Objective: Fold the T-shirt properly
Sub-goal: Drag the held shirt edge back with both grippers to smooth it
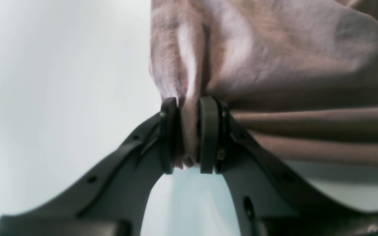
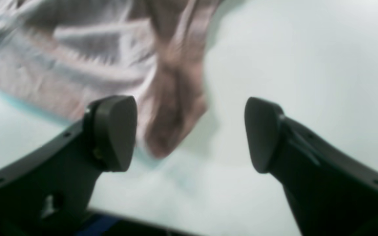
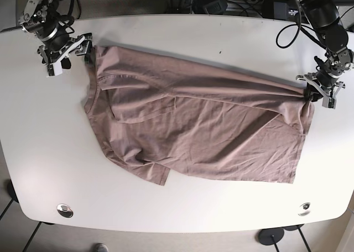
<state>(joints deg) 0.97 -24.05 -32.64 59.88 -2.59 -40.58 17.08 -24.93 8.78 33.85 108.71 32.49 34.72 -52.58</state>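
While the left pincer (image 1: 187,134) pinches a bunched corner of the T-shirt (image 3: 199,130), the right pincer (image 2: 190,134) gapes wide, holding nothing.
Risk: one-sided pull likely drags or skews cloth, since the far shoulder lies free. Shirt sprawls mid-desk (image 3: 182,208); front margin roomy, both pincers sit near the desk's side edges.

t-shirt (image 3: 193,130) spread across table (image 3: 182,208), arms at opposite far corners
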